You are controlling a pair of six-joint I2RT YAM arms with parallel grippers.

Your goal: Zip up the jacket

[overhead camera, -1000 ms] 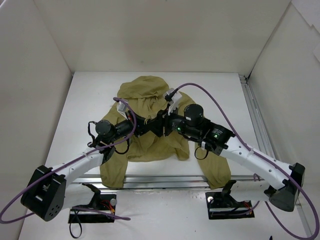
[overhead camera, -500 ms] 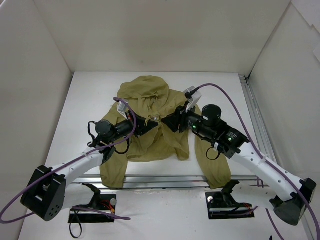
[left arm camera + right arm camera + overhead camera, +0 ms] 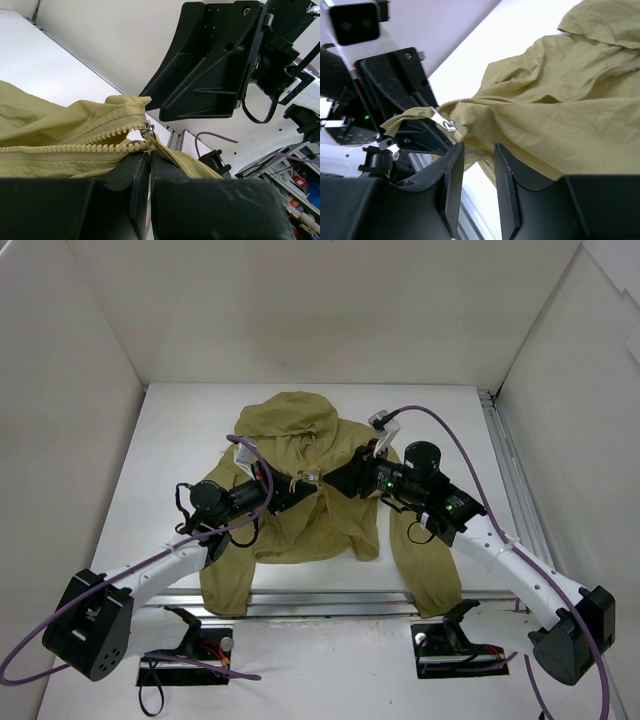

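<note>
Left hand [image 3: 150,162] clamps the jacket [image 3: 300,440] just under the zip slider [image 3: 148,129]; right hand [image 3: 475,160], fingers apart, should close squarely on that slider, teeth held taut. Jacket lies mid-worktop, hood toward the far edge

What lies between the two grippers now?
A lifted fold of the jacket with its zipper slider, pinched by the left gripper; the right gripper is open. The right wrist view shows it.
</note>
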